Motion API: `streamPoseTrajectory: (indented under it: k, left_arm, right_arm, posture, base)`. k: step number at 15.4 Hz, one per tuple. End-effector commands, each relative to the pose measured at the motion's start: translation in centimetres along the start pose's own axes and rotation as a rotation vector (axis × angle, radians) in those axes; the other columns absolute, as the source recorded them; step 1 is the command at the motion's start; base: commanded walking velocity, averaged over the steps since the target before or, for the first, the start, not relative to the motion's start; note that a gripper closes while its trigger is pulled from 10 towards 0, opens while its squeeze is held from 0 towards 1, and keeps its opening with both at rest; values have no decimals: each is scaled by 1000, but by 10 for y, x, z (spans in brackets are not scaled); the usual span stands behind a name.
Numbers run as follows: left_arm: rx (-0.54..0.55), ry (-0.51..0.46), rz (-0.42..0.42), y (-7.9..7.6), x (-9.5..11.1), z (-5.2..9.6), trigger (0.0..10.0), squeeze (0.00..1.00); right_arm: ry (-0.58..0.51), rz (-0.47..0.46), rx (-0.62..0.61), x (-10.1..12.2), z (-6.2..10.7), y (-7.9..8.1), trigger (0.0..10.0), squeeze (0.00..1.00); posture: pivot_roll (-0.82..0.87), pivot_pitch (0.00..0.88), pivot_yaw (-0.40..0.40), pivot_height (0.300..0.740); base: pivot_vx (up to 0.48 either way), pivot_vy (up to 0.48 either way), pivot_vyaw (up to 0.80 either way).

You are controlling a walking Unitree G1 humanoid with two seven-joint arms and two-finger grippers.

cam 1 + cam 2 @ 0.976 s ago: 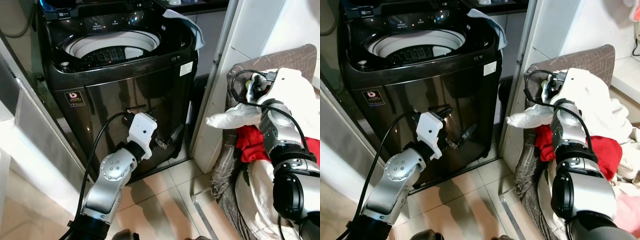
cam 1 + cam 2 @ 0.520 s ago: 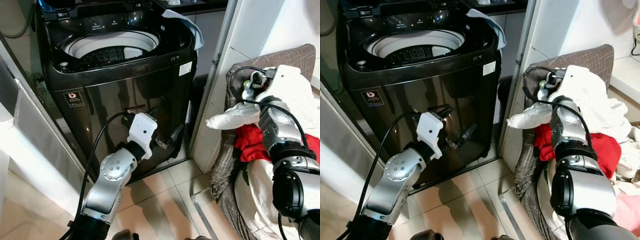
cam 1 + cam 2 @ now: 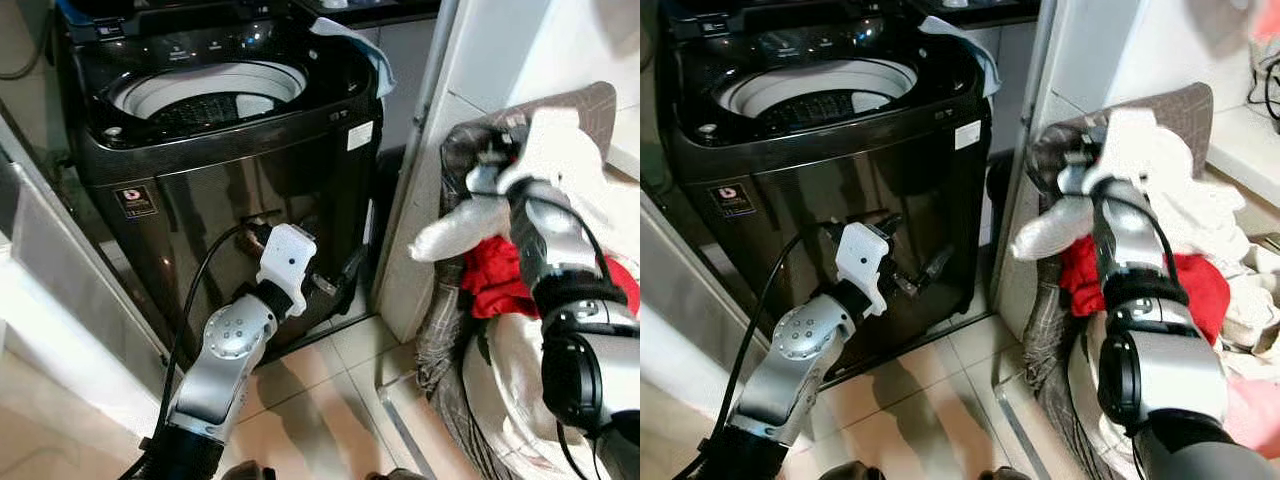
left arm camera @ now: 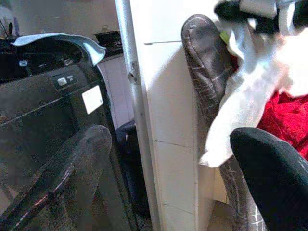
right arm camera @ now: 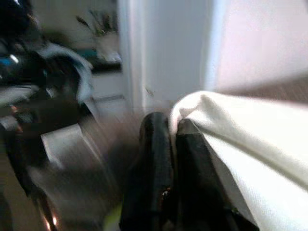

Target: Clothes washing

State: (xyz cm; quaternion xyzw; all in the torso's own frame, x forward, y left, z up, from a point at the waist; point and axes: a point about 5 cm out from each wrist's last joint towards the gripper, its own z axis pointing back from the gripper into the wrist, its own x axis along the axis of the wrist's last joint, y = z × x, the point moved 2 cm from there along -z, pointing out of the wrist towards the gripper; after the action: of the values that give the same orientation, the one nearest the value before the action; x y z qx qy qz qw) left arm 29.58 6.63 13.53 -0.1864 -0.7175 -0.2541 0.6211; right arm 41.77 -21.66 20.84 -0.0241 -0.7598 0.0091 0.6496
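Observation:
A black top-loading washing machine (image 3: 250, 170) stands with its lid up and its drum (image 3: 205, 95) showing. My left gripper (image 3: 910, 243) hangs open in front of the machine's front panel, holding nothing. To the right, a grey checked laundry bag (image 3: 445, 320) holds a heap of clothes, among them a red garment (image 3: 495, 275). At the top of the heap my right gripper (image 3: 497, 165) is shut on a white garment (image 3: 450, 230), whose loose end hangs over the bag's rim. In the right wrist view the fingers (image 5: 159, 159) press together against the white cloth (image 5: 250, 144).
A pale blue cloth (image 3: 350, 35) lies over the machine's back right corner. A white door frame and wall (image 3: 440, 150) stand between the machine and the bag. Beige floor tiles (image 3: 330, 400) lie in front. A black cable runs along my left arm.
My right arm has shifted a little leftward with the white garment and is blurred by motion. The whole view has shifted slightly. My left arm holds its pose.

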Motion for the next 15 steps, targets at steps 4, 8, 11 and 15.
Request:
streamPoseTrajectory:
  k: [4,8,11,15]
  left_arm:
    - [4,-1,-11,1,0,-3,10000,0]
    - [11,-1,-12,3,-1,-5,10000,0]
    - [21,-7,-11,3,1,-6,10000,0]
    - [22,-3,-12,4,-1,-4,10000,0]
  right_arm:
    - [-365,72,147,100,-16,40,0,0]
    - [-484,2,237,141,-16,65,0,0]
    - [-466,34,212,138,-19,58,0,0]
    - [-542,129,93,167,-20,28,0,0]
  posture:
    - [-10,3,-24,732]
    - [-7,0,-28,732]
    - [-2,0,-35,732]
    - [4,0,-33,732]
  base:
    - [0,0,0]
    - [0,0,0]
    - [0,0,0]
    - [0,0,0]
